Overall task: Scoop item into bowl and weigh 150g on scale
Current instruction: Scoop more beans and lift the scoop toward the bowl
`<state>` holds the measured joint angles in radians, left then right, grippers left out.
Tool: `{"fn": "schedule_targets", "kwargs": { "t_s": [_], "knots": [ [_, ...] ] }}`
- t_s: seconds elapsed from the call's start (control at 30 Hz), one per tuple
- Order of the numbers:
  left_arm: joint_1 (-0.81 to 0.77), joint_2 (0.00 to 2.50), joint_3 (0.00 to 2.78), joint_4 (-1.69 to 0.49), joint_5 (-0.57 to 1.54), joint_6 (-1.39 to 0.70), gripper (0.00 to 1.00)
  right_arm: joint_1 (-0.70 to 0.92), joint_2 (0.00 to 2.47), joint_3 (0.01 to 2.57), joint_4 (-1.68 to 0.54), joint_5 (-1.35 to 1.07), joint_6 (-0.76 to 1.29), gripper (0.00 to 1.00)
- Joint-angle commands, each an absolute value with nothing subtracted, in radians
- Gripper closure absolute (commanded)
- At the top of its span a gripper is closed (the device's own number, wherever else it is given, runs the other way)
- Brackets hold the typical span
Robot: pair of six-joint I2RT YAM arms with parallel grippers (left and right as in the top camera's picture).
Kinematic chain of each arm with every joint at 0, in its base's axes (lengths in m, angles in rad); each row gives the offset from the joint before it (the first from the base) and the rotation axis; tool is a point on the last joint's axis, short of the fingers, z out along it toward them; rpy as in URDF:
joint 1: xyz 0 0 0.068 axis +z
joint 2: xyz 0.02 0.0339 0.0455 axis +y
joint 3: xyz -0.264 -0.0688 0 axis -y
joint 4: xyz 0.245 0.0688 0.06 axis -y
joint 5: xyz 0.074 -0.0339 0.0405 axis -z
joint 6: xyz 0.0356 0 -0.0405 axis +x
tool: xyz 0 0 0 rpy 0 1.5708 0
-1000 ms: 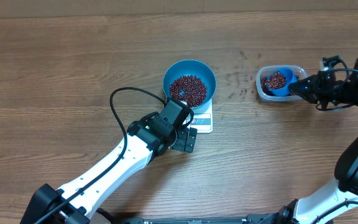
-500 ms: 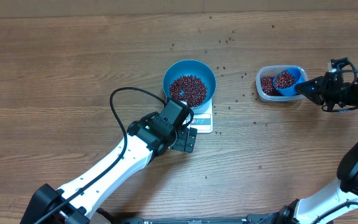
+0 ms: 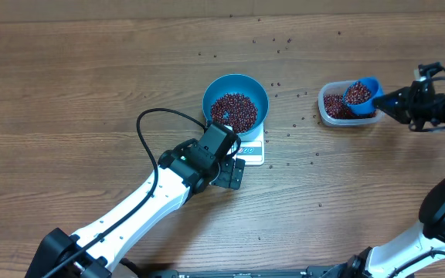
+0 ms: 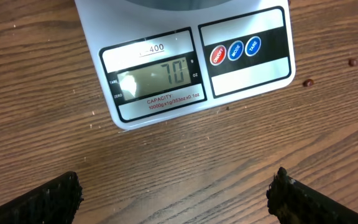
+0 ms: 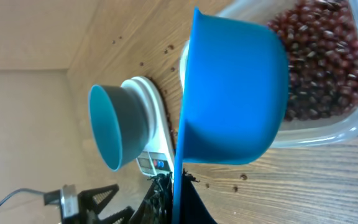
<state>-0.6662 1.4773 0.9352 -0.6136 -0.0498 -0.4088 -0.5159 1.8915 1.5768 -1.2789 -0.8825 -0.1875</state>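
Right fingers (image 3: 391,98) clenched on the handle of the blue scoop (image 3: 360,93). Scoop is loaded w/ beans (image 3: 354,95) and hangs over the far-right end of the clear tub (image 3: 332,116).

Key relation: blue bowl (image 3: 215,86) sits on the scale (image 3: 253,152), well apart from the scoop and to the robot's left of it, w/ desk (image 3: 91,77) btwn. Scoop's long axis runs approx left-right, cup end toward the bowl, handle away. So the carry looks like a straight sideways sweep, then a tip.

Left fingers (image 3: 232,171) released and spread wide, just in front of the scale, holding nothing. They're nearer the bowl, but only the right arm has the load.

Display reads 70, so prob. more scoops needed.
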Motion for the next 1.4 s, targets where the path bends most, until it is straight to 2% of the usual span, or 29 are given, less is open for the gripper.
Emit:
{"fn": "schedule_targets", "kwargs": {
  "t_s": [0.0,0.47,0.8,1.03,1.37],
  "knots": [
    [-0.667,1.477,0.930,-0.616,-0.053,-0.389,0.00,-0.519,1.872,1.653,-1.329,-0.970,-0.283,0.96],
    [-0.667,1.477,0.930,-0.615,-0.053,-0.389,0.00,-0.510,1.872,1.697,-1.526,-1.350,-0.576,0.96],
    [-0.667,1.477,0.930,-0.609,-0.053,-0.389,0.00,-0.368,1.872,1.709,-1.494,-1.348,-0.581,0.96],
    [-0.667,1.477,0.930,-0.609,-0.053,-0.389,0.00,-0.230,1.872,1.805,-1.485,-1.298,-0.559,0.96],
    [-0.667,1.477,0.930,-0.609,-0.053,-0.389,0.00,-0.004,1.872,1.920,-1.325,-0.909,-0.244,0.96]
  ]
}}
